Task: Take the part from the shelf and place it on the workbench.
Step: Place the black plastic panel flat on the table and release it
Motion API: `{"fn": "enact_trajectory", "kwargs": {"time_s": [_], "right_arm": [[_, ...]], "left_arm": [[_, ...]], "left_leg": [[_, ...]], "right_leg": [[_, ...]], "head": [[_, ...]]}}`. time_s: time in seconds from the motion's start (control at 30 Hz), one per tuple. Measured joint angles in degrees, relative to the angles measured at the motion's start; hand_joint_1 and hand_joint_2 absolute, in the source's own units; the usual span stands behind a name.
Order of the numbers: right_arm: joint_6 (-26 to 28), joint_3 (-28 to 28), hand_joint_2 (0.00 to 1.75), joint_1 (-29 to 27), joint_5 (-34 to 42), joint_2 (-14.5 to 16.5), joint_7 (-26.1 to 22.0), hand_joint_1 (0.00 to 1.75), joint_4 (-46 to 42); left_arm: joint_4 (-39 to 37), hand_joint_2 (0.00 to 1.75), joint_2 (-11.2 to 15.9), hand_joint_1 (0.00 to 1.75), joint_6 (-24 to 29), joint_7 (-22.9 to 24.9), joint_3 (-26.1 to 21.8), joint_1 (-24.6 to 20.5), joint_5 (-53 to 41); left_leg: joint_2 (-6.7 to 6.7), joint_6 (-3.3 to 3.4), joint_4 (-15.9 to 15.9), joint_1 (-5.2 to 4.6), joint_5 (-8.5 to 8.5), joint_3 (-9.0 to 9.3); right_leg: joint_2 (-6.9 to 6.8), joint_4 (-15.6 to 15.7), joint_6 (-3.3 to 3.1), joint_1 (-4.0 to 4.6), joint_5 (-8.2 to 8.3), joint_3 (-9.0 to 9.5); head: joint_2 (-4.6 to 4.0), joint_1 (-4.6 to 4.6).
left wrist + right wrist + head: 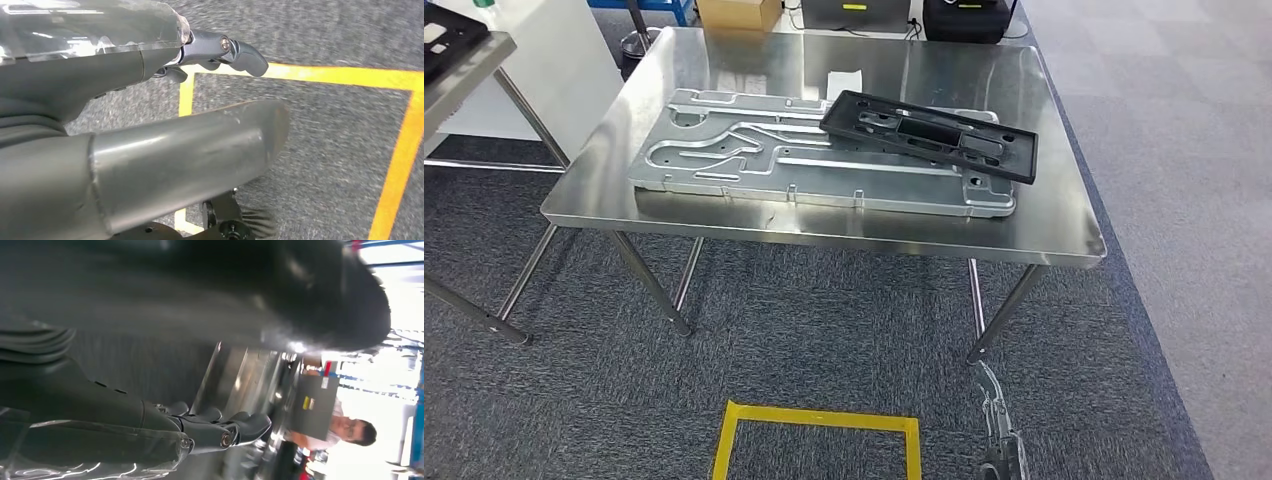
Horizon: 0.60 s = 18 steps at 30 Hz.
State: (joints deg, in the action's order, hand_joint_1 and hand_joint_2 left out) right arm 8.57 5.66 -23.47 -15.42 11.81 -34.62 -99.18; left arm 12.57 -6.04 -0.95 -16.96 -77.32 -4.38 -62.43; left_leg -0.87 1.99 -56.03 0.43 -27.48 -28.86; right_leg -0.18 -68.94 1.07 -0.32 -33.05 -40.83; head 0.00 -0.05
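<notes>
1. Plainly, the black part (pixel 929 135) already lies on the worktop (pixel 1064 215), at about 1 o'clock from the picture's centre in the head view. It rests askew across the right end of a grey plate (pixel 724 160), one short end hanging just past the plate's right side.
2. That slant reads, in my judgement, as a part set down from hands rather than squared up. The plate under it keeps it off the bare steel, so it sits slightly tilted.
3. The left hand (pixel 220 52) hangs low over the carpet and a yellow floor marking (pixel 400 150). Its fingers are loosely spread and nothing is in them.
4. The right hand (pixel 220 430) also holds nothing, fingers apart and lightly curled. The picture is dark and blurred, so I say that with some caution.
5. In the head view the right hand shows at 5 o'clock, down by the floor. The part is well apart from it, up at about 12 o'clock from that hand.
6. By my reading, placing looks done.
</notes>
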Motion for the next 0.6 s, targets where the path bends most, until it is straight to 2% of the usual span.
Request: {"fn": "enact_trajectory", "kwargs": {"time_s": [0.03,0.07,0.1,0.13,0.17,0.2,0.23,0.27,0.3,0.33,0.37,0.4,0.43,0.47,0.5,0.53,0.57,0.6], "right_arm": [[-5.5,-4.5,0.00,-0.2,2.1,1.3,-1.4,0.00,1.9],[-10.0,-9.3,0.00,-0.1,3.9,2.3,-2.6,0.00,4.3],[-13.0,-14.1,0.00,0.1,5.0,3.1,-3.5,0.00,7.2],[-14.7,-18.6,0.00,0.4,5.4,3.7,-4.1,0.00,10.0],[-15.6,-22.6,0.00,0.9,5.3,4.1,-4.5,0.00,12.6],[-15.9,-25.8,0.00,1.5,4.9,4.5,-4.8,0.00,14.8],[-16.0,-28.5,0.00,2.3,4.4,4.9,-4.9,0.00,16.8],[-16.0,-31.1,0.00,3.2,4.0,5.3,-5.0,0.00,19.0],[-15.9,-33.4,0.00,4.0,3.6,5.7,-5.0,0.00,21.1],[-15.9,-35.6,0.00,4.8,3.2,6.1,-5.0,0.00,23.2],[-15.7,-37.8,0.00,5.4,2.6,6.5,-5.0,0.00,25.4],[-15.5,-39.8,0.00,6.1,1.7,6.9,-4.9,0.00,27.3],[-15.2,-41.9,0.00,6.9,0.6,7.1,-4.7,0.00,29.4],[-14.9,-44.3,0.00,7.9,-0.8,7.3,-4.4,0.00,31.8],[-14.6,-46.9,0.00,9.1,-2.4,7.3,-4.2,0.00,34.3],[-14.3,-49.9,0.00,10.5,-4.2,7.3,-4.0,0.00,37.1],[-14.0,-53.0,0.00,12.0,-5.9,7.3,-4.0,0.00,40.0],[-13.7,-56.0,0.00,13.3,-7.3,7.2,-3.9,0.00,42.9]], "left_arm": [[0.0,0.00,-0.2,0.00,0.2,0.0,-0.5,0.0,0.3],[0.0,0.00,-0.5,0.00,0.4,-0.1,-1.0,-0.1,0.6],[0.0,0.00,-0.7,0.00,0.5,-0.1,-1.4,-0.1,0.8],[0.0,0.00,-0.9,0.00,0.7,-0.1,-1.8,-0.1,1.0],[0.0,0.00,-1.1,0.00,0.8,-0.2,-2.1,-0.1,1.1],[0.0,0.00,-1.4,0.00,0.8,-0.2,-2.4,-0.1,1.2],[0.0,0.00,-1.6,0.00,0.9,-0.3,-2.6,0.0,1.2],[0.0,0.00,-1.8,0.00,1.0,-0.4,-2.8,-0.1,1.2],[0.0,0.00,-1.9,0.00,1.0,-0.5,-2.9,-0.1,1.2],[0.0,0.00,-1.9,0.00,1.0,-0.5,-3.1,-0.1,1.2],[0.1,0.00,-1.9,0.00,1.1,-0.6,-3.2,-0.1,1.3],[0.1,0.00,-1.9,0.00,1.1,-0.6,-3.3,0.0,1.3],[0.1,0.00,-2.0,0.00,1.2,-0.6,-3.5,0.3,1.3],[0.1,0.00,-2.0,0.00,1.2,-0.6,-3.6,0.4,1.3],[0.1,0.00,-2.1,0.00,1.3,-0.6,-3.8,0.6,1.3],[0.1,0.00,-2.1,0.00,1.4,-0.6,-3.9,0.6,1.3],[0.1,0.00,-2.0,0.00,1.5,-0.5,-4.1,0.6,1.5],[0.1,0.00,-1.9,0.00,1.6,-0.4,-4.2,0.6,1.7]], "left_leg": [[-0.18,0.07,-0.1,-0.07,0.90,-1.15],[-0.30,0.11,-0.2,-0.15,1.78,-2.34],[-0.32,0.12,-0.3,-0.26,2.65,-3.57],[-0.25,0.08,-0.5,-0.41,3.50,-4.79],[-0.16,0.00,-0.7,-0.53,4.31,-5.85],[-0.09,-0.17,-0.9,-0.72,5.00,-6.64],[-0.09,-0.39,-1.0,-0.88,5.69,-7.20],[-0.18,-0.60,-1.1,-0.93,6.49,-7.57],[-0.29,-0.83,-1.1,-0.96,7.27,-7.91],[-0.35,-1.07,-1.0,-0.93,8.12,-8.29],[-0.23,-1.34,-1.2,-0.78,8.15,-8.73],[-0.03,-1.65,-1.9,-0.70,6.92,-9.22],[0.17,-1.96,-3.7,-0.60,4.37,-9.81],[0.34,-2.22,-6.6,-0.43,0.73,-10.44],[0.37,-2.39,-10.1,-0.37,-2.69,-10.95],[0.37,-2.50,-13.9,-0.31,-4.97,-11.24],[0.38,-2.52,-17.0,-0.30,-5.55,-11.12],[0.38,-2.46,-18.6,-0.32,-4.46,-10.27]], "right_leg": [[0.00,-3.2,0.11,-0.03,-1.19,-0.05],[0.00,-5.4,0.12,-0.05,-0.66,0.46],[0.00,-6.0,-0.01,-0.03,1.17,1.68],[0.01,-5.0,-0.33,0.03,3.19,3.71],[0.02,-2.1,-0.86,0.19,4.13,6.76],[0.01,2.6,-1.39,0.47,3.91,10.96],[0.02,7.9,-1.84,0.67,2.49,15.03],[0.08,12.2,-2.05,0.89,1.13,17.99],[0.12,15.0,-2.08,1.07,0.40,19.63],[0.12,16.0,-2.18,1.07,0.28,19.53],[-0.03,15.8,-2.36,1.07,0.92,18.74],[-0.22,15.6,-2.77,1.02,1.57,17.95],[-0.38,15.5,-3.19,0.92,2.39,16.99],[-0.49,15.3,-3.50,0.90,3.19,15.89],[-0.46,15.0,-3.71,0.94,3.98,14.72],[-0.45,14.7,-3.75,0.99,4.82,13.39],[-0.47,14.2,-3.72,1.04,5.57,11.96],[-0.51,13.6,-3.66,1.07,6.24,10.45]], "head": [[0.00,0.00],[0.00,0.01],[0.00,0.04],[0.00,0.05],[0.00,0.04],[0.00,0.04],[0.00,0.02],[0.00,-0.06],[0.00,-0.11],[0.00,-0.18],[0.00,-0.21],[0.00,-0.18],[0.00,-0.26],[-0.01,-0.36],[-0.01,-0.51],[-0.01,-0.65],[-0.01,-0.71],[0.00,-0.75]]}}
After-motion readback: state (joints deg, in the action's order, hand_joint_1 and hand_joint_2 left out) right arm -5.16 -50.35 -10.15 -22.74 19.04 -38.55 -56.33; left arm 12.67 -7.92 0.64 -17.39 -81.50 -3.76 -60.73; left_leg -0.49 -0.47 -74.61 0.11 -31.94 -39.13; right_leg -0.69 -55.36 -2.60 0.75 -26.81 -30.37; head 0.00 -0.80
